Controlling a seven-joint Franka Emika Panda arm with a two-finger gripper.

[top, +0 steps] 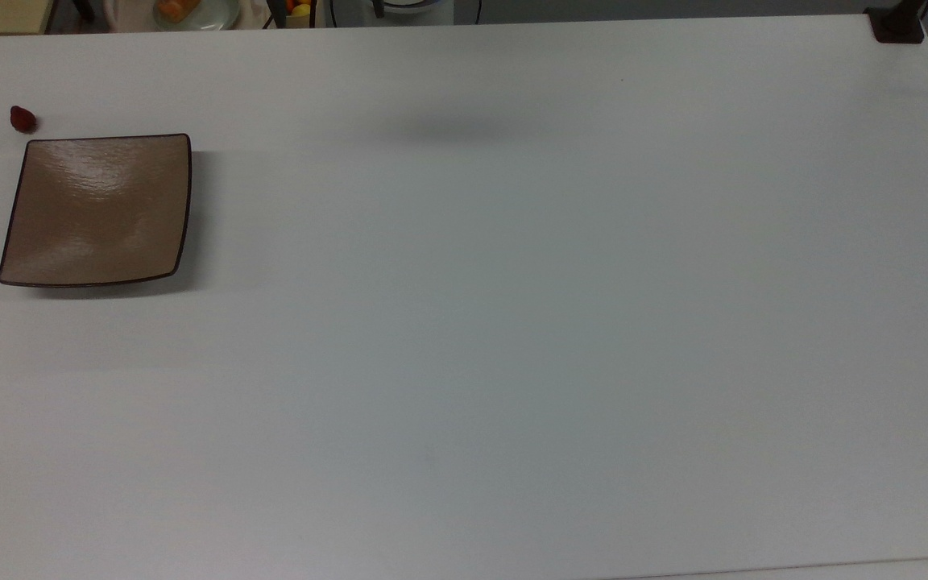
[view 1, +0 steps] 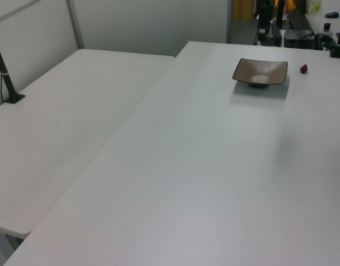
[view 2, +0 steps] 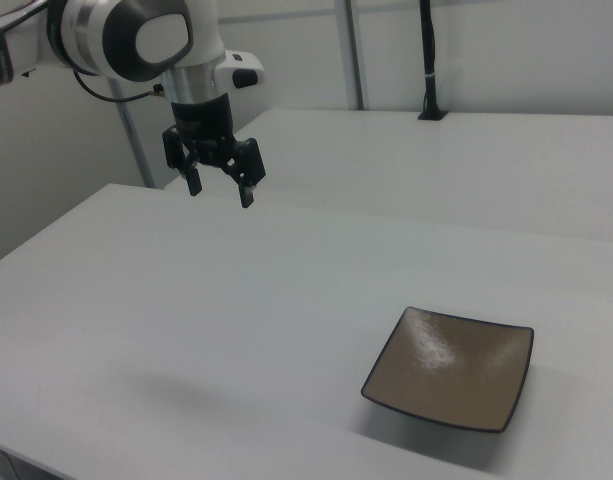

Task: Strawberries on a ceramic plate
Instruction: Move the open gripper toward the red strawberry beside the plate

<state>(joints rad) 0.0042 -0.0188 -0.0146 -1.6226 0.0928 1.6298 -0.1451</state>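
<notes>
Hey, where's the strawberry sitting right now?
The strawberry lies on the white table near the top view's left edge, just beyond the upper left corner of the square brown plate, apart from it.

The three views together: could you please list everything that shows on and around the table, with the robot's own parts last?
strawberry: one, dark red, on the table just off the plate's corner, apart from it.
ceramic plate: one, tan-brown with dark rim, bare, near the top view's left edge.
table: one, white, bearing both.
second table: one, white, at the left view's left.
round dish: one, pale, orange food, beyond the top view's upper edge of the table.
gripper: one, black, open, raised above the table, holding nothing.
</notes>
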